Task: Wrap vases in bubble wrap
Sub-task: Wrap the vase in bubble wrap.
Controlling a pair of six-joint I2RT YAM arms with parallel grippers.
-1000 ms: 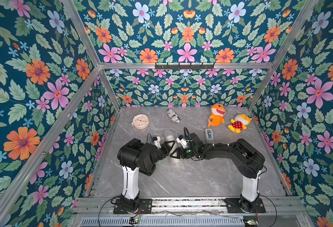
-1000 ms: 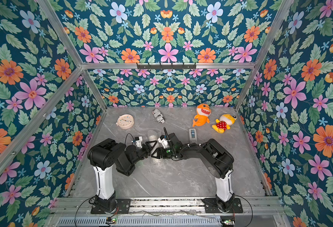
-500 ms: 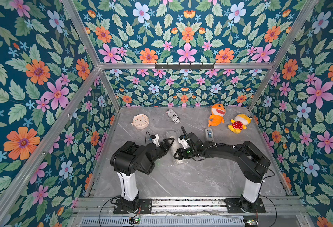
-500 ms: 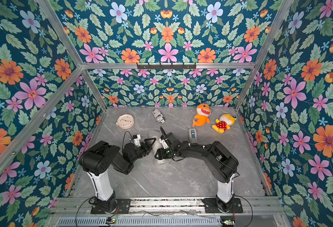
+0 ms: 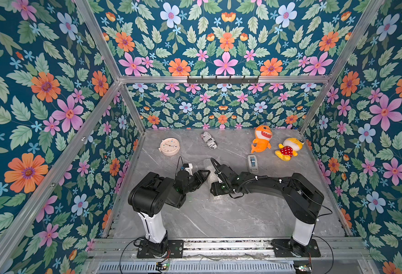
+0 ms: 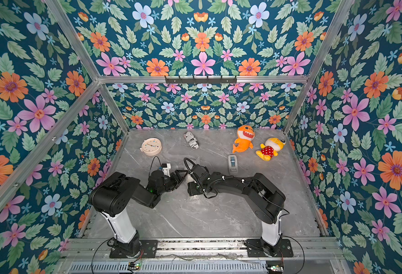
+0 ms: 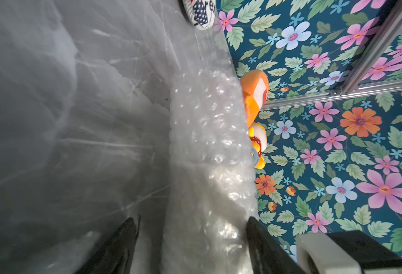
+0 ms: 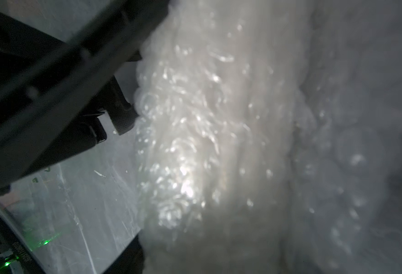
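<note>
The bubble wrap lies rolled into a bundle at mid-table, between my two grippers in both top views. The vase shows only as a pale shape through the wrap. My left gripper straddles one end of the bundle with its jaws open. One finger touches the wrap, and the other finger stands clear of it. My right gripper is shut on the bundle from the other side. The wrap fills the right wrist view, with one finger against it and the other hidden.
On the grey marble table, a round clock and a printed cylinder lie at the back. An orange plush, a yellow plush and a tape dispenser sit back right. Floral walls enclose the table.
My left gripper has opened a little wider at the bundle's end, and that arm's elbow has swung back leftward. The right gripper has stayed on the bundle.
</note>
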